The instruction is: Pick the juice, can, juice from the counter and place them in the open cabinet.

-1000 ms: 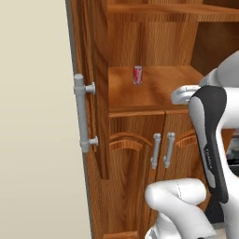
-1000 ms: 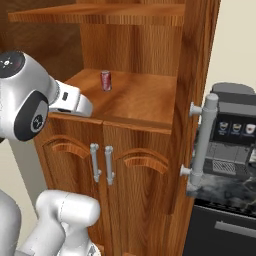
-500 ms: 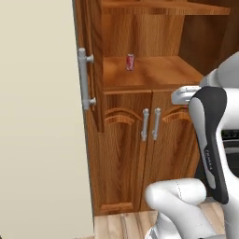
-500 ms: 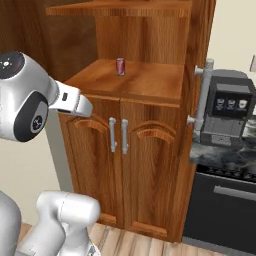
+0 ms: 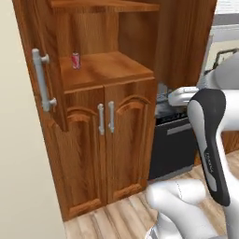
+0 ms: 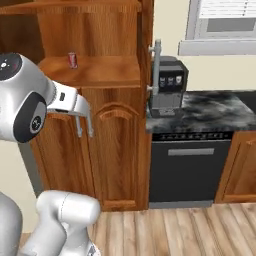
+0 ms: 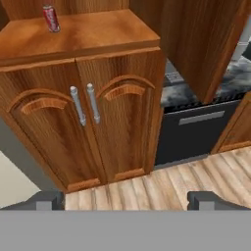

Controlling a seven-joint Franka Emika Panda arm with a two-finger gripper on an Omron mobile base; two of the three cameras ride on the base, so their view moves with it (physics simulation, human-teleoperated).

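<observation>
Can (image 7: 50, 18) upright on cabinet (image 7: 98, 34) open shelf, 11 o'clock in hand view, above double doors. Gripper (image 7: 125, 200) empty, fingers spread wide, well apart from can. Counter (image 6: 210, 112) at 3 o'clock, over dishwasher (image 6: 187, 165).

Can (image 5: 75, 60) upright on cabinet (image 5: 107, 70) shelf, rear left; counter (image 6: 210, 112) right of cabinet; dishwasher (image 6: 190, 167) beneath counter.

Red can (image 7: 50, 18) with silver top, reddish-brown wooden cabinet (image 7: 117, 122), black-grey-white marbled counter (image 6: 210, 112)
</observation>
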